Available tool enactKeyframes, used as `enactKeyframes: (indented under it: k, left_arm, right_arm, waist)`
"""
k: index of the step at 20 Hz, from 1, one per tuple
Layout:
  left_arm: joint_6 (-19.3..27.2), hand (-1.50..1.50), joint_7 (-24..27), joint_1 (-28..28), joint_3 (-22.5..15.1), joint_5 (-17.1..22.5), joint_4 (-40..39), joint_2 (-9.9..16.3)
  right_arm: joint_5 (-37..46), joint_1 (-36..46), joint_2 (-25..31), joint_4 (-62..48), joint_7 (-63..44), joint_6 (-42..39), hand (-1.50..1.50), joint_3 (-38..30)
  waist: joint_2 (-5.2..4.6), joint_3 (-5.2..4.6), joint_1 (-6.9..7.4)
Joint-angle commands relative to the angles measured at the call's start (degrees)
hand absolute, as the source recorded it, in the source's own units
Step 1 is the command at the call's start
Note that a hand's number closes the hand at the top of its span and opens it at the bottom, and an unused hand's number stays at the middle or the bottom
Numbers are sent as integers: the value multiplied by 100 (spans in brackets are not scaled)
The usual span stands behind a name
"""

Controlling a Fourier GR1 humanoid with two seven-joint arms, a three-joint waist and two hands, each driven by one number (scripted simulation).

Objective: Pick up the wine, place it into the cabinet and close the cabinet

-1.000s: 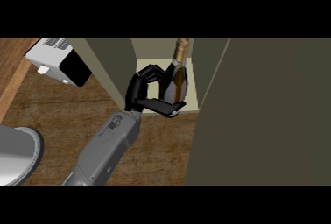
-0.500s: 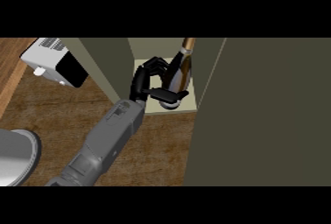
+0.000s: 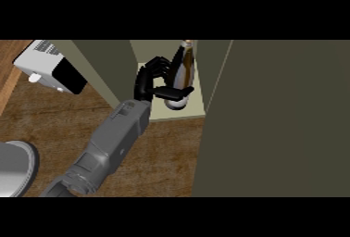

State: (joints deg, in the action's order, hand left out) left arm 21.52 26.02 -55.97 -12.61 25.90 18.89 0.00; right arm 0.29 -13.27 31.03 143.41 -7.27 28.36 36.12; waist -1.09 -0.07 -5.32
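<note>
Head view, looking steeply down at a wooden counter (image 3: 171,152). One grey forearm comes in from about 7 o'clock and reaches up toward 12 o'clock, ending in a black hand. From the angle alone I cannot say for certain which arm it is; it enters on the view's left, so I take it as the left hand (image 3: 152,83). No other hand shows.

The wine bottle (image 3: 182,74) is held inside the open cabinet (image 3: 159,115), over its pale floor, at roughly 12 o'clock from the picture's centre. Its long axis runs nearly upright, neck toward the top edge, base toward the viewer. The bottle lies just at 3 o'clock of the palm, touching it. The fingers curl behind the bottle and the thumb crosses in front of its lower body, so the hand is closed around the wine.

The cabinet door (image 3: 280,120) is a broad dark olive panel filling the right side, swung open, its edge just at 3 o'clock of the bottle. A white appliance (image 3: 48,69) sits at 10 o'clock, and a grey round dish (image 3: 14,166) at 8 o'clock.

Judging from this, the wine is still being carried into the cabinet; setting it down, releasing it and closing the door remain.
</note>
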Motion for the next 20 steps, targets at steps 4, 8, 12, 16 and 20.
enactKeyframes:
  k: [4, 8, 12, 16, 20]
  left_arm:
    - [-7, 150, 191, -468, 363, 114, -659, 83]
    - [201, 150, 397, -559, 450, 88, -856, 258]
    - [387, -150, 366, -832, 357, -73, -1078, 301]
    - [422, -150, 587, -791, 281, -218, -1267, 446]
    - [816, -150, 569, -965, 292, -266, -1415, 356]
  right_arm:
    - [-413, -180, 76, 765, -235, -135, -150, -147]
    - [-394, -349, 125, 880, -86, -221, -150, -12]
    - [-449, -448, 92, 867, 47, -298, -150, 126]
    - [-402, -534, 31, 735, 232, -313, -150, 173]
    - [-322, -672, 92, 592, 498, -442, -150, 222]
  waist:
    - [-52, -1, 3]
    - [-70, -1, -116]
    - [-84, 2, -240]
    - [-92, -1, -204]
    - [-68, 5, -217]
